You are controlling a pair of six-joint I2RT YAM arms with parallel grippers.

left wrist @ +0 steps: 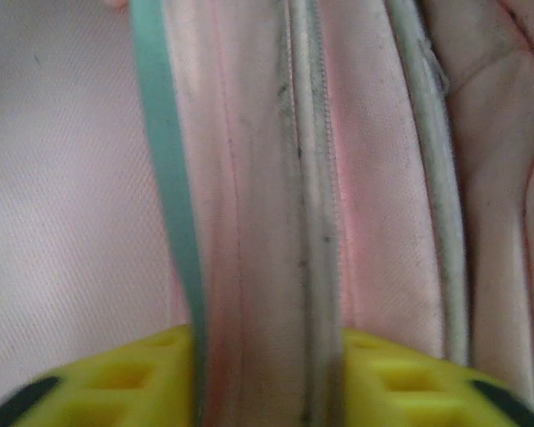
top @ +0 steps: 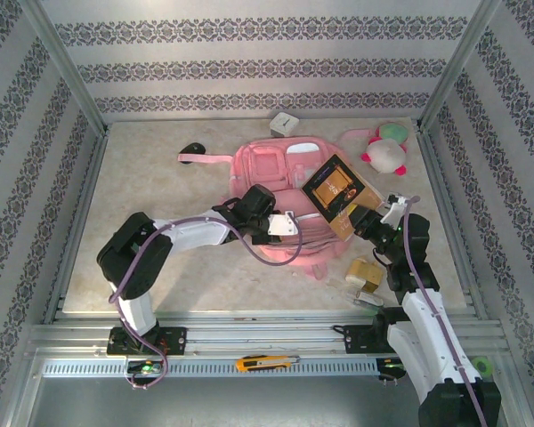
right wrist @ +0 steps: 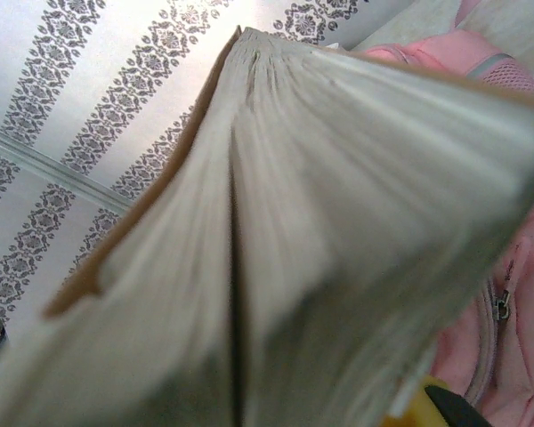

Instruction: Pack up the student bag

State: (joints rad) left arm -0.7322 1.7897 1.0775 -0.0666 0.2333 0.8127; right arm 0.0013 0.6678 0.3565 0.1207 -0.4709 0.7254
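Centrally on the desk (top: 151, 187) lies the student bag (top: 280, 169), front up, its long axis running roughly from the near edge toward the back wall. It sits between the two arms and both reach it.

Next in size is the book (top: 332, 189), dark-covered and tilted above the bag's right half. The right hand (top: 367, 221) is clamped on its lower corner, and the right wrist view looks straight along the page edges (right wrist: 320, 205), with pink fabric beyond on the right.

Smaller again, the left hand (top: 283, 226) rests on the near middle of the bag. Its yellow pads (left wrist: 116, 382) stand narrow, pinching a fold of pink fabric with a zip line (left wrist: 311, 205) between them, apparently to hold a pocket mouth.

The coming move likely turns on this: the pinched opening lies just left of and below the book, so the right arm must carry it leftward and down, edge first.
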